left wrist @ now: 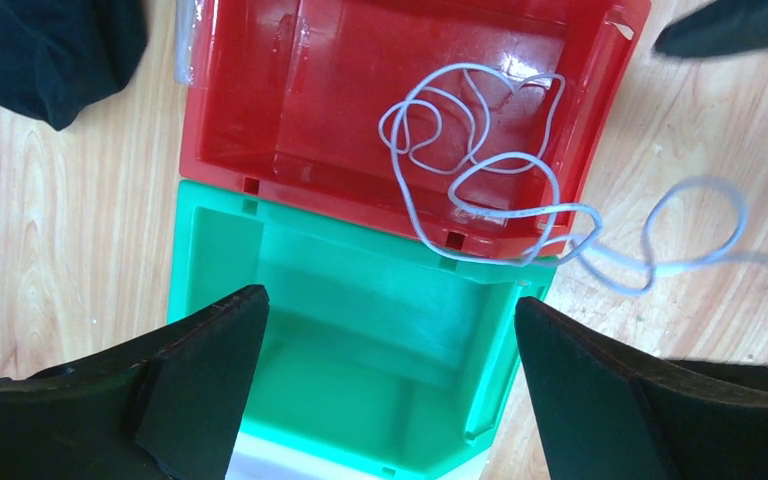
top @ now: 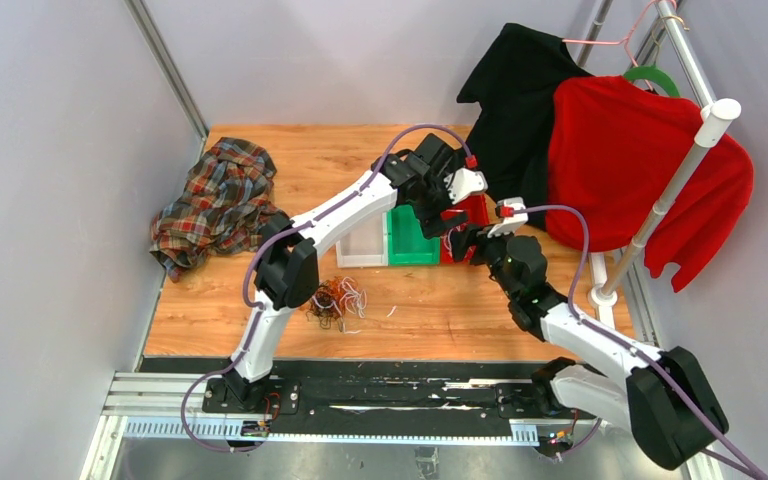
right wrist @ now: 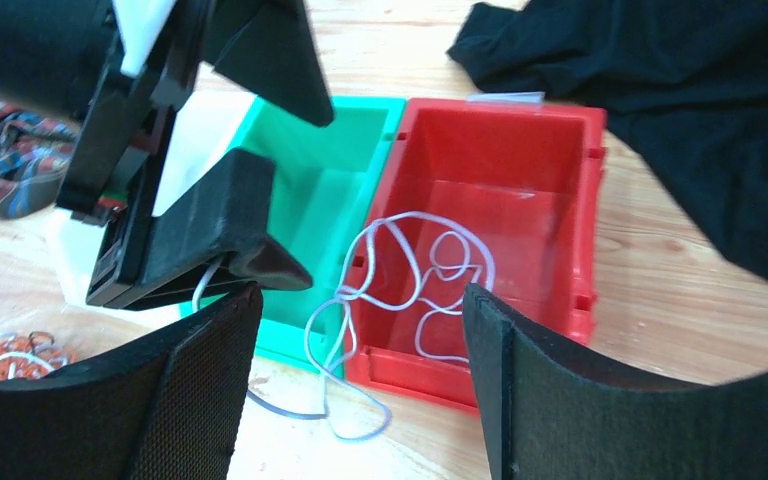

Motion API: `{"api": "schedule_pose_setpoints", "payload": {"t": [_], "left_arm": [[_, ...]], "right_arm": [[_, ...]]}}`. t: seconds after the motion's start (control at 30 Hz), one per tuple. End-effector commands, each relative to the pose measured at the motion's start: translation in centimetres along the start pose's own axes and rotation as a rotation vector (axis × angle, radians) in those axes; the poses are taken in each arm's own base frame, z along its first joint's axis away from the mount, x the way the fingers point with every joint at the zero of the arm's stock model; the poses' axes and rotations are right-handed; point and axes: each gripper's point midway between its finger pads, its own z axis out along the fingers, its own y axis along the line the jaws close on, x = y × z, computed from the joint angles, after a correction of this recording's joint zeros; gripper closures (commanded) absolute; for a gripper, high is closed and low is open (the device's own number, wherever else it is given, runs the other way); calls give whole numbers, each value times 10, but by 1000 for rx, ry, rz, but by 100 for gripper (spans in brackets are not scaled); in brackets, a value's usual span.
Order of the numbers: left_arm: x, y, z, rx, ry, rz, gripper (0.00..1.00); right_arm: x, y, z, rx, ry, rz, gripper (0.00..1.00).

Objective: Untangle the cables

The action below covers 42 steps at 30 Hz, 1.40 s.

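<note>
Top view: the left gripper (top: 443, 220) hung over the bins, with the right gripper (top: 463, 245) just beside it. A tangle of cables (top: 335, 300) lay on the table (top: 440, 315).

Left wrist view: the fingers were spread above the green bin (left wrist: 220, 270). A white cable (left wrist: 480, 165) lay looped in the red bin (left wrist: 250, 110) and rose over its rim to the right gripper's finger.

Right wrist view: the fingers were spread and held nothing.

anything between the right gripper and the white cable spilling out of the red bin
Nothing visible. The open right gripper faces the white cable directly where it rises from the red bin and hangs in the air at the gripper's finger. The open left gripper hangs over the green bin, off to the side.
</note>
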Motion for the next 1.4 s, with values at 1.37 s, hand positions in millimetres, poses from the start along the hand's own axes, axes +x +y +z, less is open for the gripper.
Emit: {"api": "schedule_pose_setpoints", "payload": {"t": [1.37], "left_arm": [[108,60,-168,-112,-10,-399,2]], "right_arm": [[101,27,14,-82,399,-49,52]]}}
